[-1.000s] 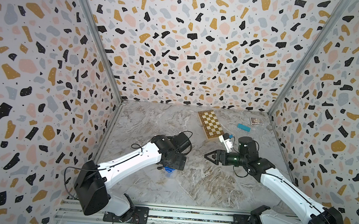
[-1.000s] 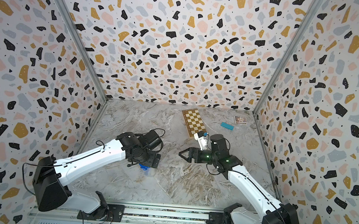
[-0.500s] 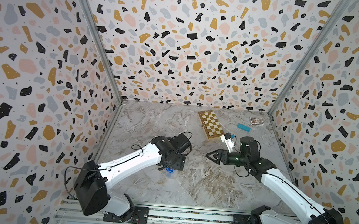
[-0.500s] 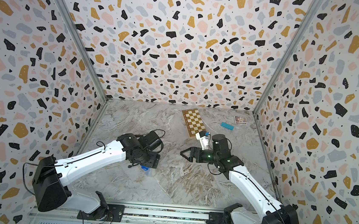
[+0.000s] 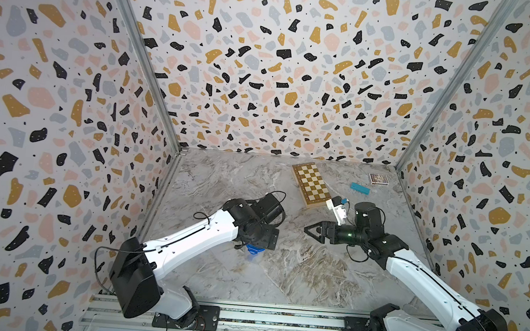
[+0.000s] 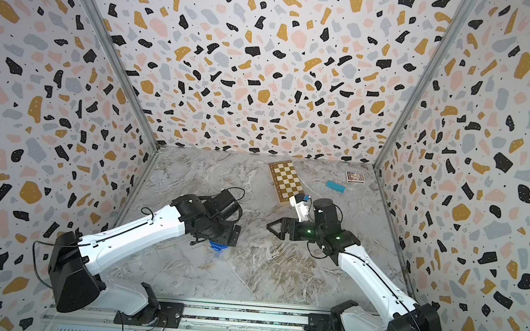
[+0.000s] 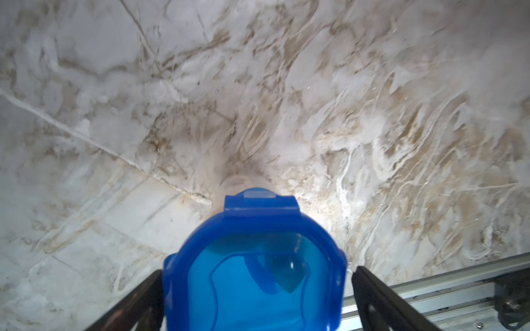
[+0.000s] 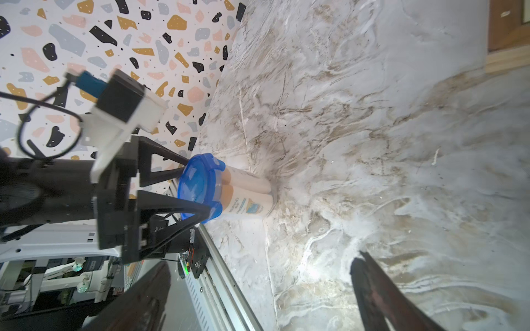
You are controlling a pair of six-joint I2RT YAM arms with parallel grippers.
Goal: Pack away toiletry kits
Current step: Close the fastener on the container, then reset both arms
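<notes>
Right wrist view: a clear container point(image 8: 269, 196) was seen standing upright on the marble table point(image 8: 372, 114), topped by a blue lid point(image 8: 195, 186), with two white bottles point(image 8: 251, 183) packed inside it, their gold-orange caps turned toward the lid. The left gripper point(image 7: 258, 270) was held over the lid, its fingers point(image 7: 137, 301) spread wide to either side of the rim; whether the rim was touched could not be judged. In both top views only an edge of the lid point(image 5: 254, 250) was shown beneath that gripper, near the middle of the table. The right gripper point(image 5: 309, 231) was held well apart from the container and pointed toward it, its fingers point(image 8: 372, 286) parted wide with nothing between them. Toward the far right corner a chessboard point(image 5: 311, 185), a teal block point(image 5: 360, 188) and a small patterned box point(image 5: 378, 179) were laid apart from one another
</notes>
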